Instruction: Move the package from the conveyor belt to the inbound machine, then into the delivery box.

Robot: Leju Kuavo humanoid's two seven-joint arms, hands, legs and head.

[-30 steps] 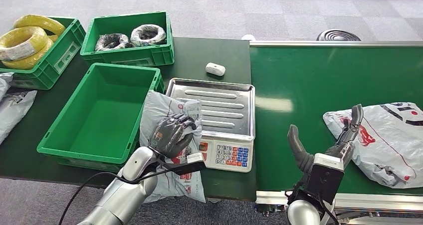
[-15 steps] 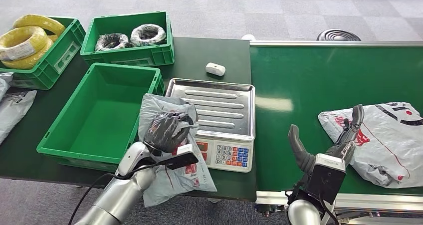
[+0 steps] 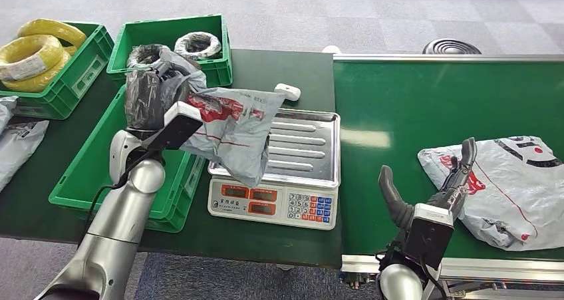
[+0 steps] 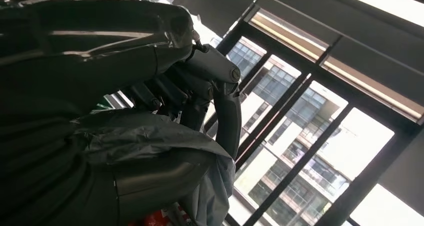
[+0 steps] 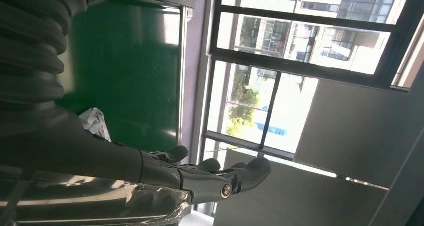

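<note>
You see the grey package [image 3: 229, 124] with red print raised off the bench, gripped at its 9 o'clock end and drooping over the scale's steel tray [image 3: 306, 147]. The empty green delivery box [image 3: 86, 173] sits at its 8 o'clock.

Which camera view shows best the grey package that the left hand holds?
The head view: the grey package hangs whole from the left hand, above the scale. The left wrist view gives only a dark crumpled part of it between the fingers. The right wrist view looks elsewhere.
</note>
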